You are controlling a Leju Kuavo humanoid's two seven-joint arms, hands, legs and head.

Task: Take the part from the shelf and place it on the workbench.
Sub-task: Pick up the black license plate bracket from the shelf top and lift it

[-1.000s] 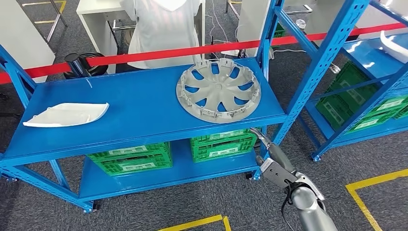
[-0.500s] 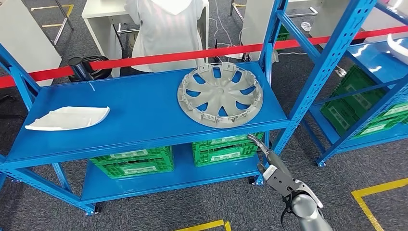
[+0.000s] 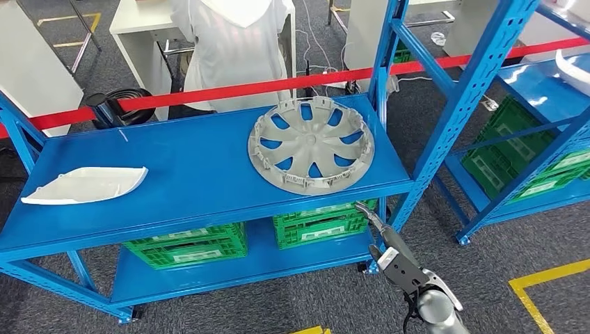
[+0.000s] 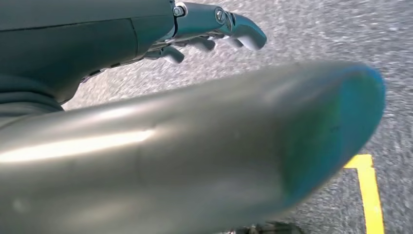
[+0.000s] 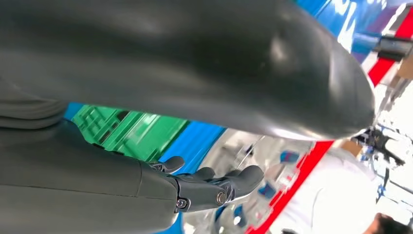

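The gray wheel cover (image 3: 312, 143) lies flat on the blue shelf (image 3: 188, 174), easy to reach. The right hand (image 3: 379, 233) waits just below, fingers spread and empty, ready to lift

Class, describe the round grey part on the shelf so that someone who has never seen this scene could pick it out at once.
Start at the blue shelf in front of the robot and look along its top level toward the right end. There lies the grey wheel cover, flat, near the front edge. It is round with spoke-like openings showing blue through them, unlike the flat white panel at the left end.
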